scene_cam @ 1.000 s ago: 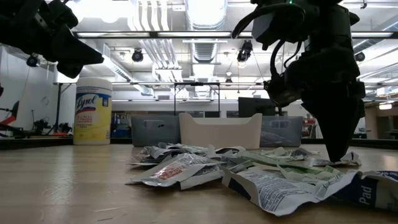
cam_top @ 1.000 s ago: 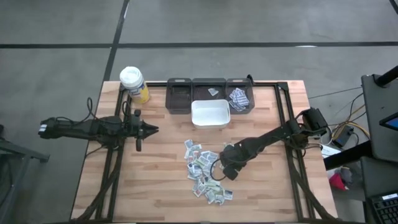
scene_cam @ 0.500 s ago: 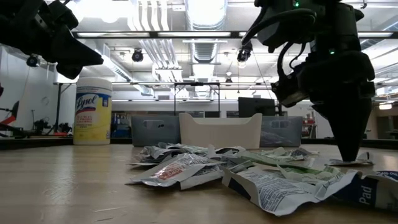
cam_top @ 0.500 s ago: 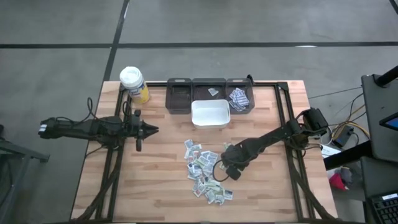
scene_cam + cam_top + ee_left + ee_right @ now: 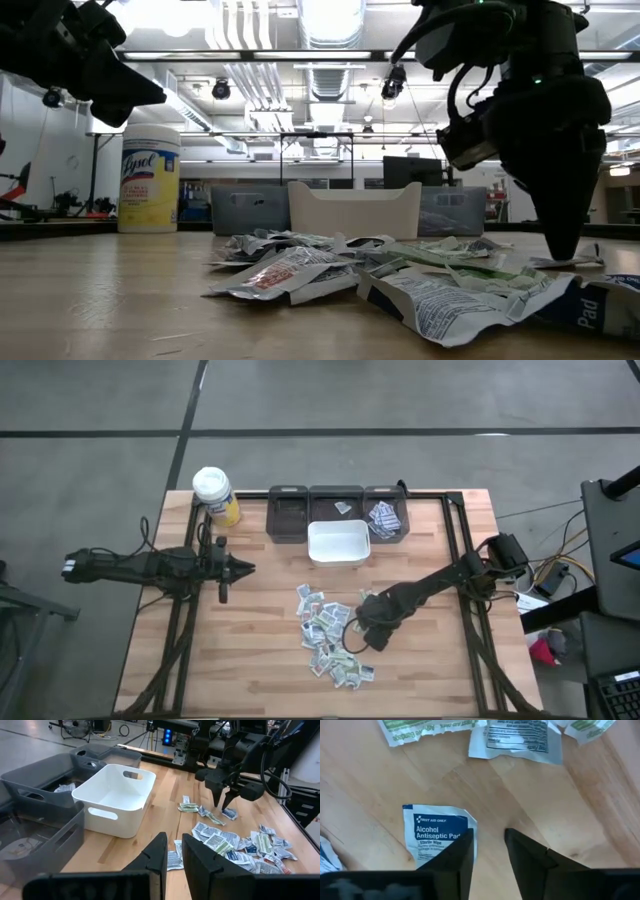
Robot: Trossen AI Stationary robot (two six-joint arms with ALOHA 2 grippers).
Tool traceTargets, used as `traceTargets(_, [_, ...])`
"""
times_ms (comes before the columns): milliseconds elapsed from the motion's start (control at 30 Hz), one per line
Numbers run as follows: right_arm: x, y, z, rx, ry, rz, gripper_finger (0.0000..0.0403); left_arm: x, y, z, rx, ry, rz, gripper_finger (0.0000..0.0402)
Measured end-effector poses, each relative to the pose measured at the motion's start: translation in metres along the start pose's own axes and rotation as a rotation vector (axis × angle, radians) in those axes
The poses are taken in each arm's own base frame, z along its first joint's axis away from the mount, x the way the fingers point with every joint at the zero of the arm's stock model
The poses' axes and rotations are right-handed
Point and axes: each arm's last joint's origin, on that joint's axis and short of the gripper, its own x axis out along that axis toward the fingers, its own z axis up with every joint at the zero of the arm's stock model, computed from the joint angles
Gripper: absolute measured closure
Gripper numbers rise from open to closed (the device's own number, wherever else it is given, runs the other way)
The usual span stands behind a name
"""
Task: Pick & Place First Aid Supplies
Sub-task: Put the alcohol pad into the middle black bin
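Right hand (image 5: 487, 845) lowered over the wooden table (image 5: 250, 650) at the edge of the scattered first aid supplies (image 5: 330, 632), its fingers a narrow gap apart and gripping nothing; one tip rests at the edge of a flat blue-and-white alcohol pad packet (image 5: 440, 834), probably lined up for a pinch. The packets are thin, crinkled paper. Left hand (image 5: 245, 568) waits off to the side, narrowly parted and empty. White bin (image 5: 338, 543) and grey trays (image 5: 336, 502) stand beyond, likely destinations
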Motion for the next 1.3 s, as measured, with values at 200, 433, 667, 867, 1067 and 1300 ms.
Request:
traceTargets(200, [-0.007,-0.003,-0.002,-0.039,-0.022,-0.003,0.0278,0.000,0.000,0.000,-0.005,0.000,0.000,0.0348])
traceTargets(433, [-0.012,0.000,-0.001,-0.087,-0.042,0.038,0.0280,0.000,0.000,0.000,-0.012,-0.001,0.000,0.0348])
traceTargets(667, [-0.013,0.002,0.000,-0.096,-0.051,0.055,0.0268,0.000,0.000,0.000,-0.025,-0.001,0.000,0.0348])
traceTargets(867, [-0.009,0.000,0.000,-0.097,-0.055,0.060,0.0272,0.000,0.000,0.000,-0.026,-0.001,0.000,0.0348])
traceTargets(1067, [0.000,-0.008,-0.005,-0.075,-0.047,0.048,0.0271,0.000,0.000,0.000,-0.029,-0.001,0.000,0.0349])
traceTargets(1300, [0.005,-0.016,-0.008,-0.030,-0.060,-0.012,0.0292,0.000,0.000,0.000,-0.030,-0.003,0.007,0.0349])
